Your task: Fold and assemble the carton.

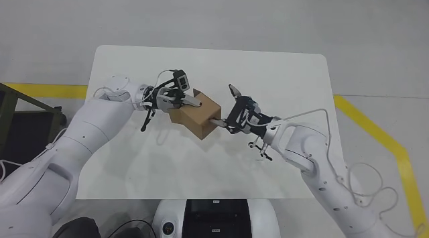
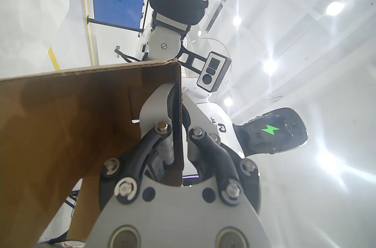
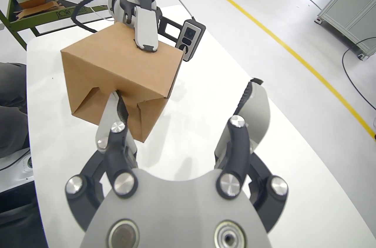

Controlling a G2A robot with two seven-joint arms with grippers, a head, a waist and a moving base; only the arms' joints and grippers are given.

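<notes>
The carton (image 1: 196, 119) is tilted near the middle of the tabletop (image 1: 281, 77), between the two claws. I cannot tell whether its low corner touches the surface. The left claw (image 1: 173, 98) is clamped on one carton wall. Its own wrist view shows the corrugated edge running between the two fingers (image 2: 152, 111), while the right wrist view shows one white finger lying flat on the carton's upper face (its partner is hidden inside). The right claw (image 3: 185, 99) is spread wide and grips nothing. One fingertip is poked into the gap in the folded end flaps, and the other stands out over bare tabletop. A green rack (image 3: 58, 15) holding cardboard scraps stands past the tabletop's edge on the robot's left. A yellow line (image 3: 258, 21) crosses the floor beyond. White surface lies open on every side of the carton.
</notes>
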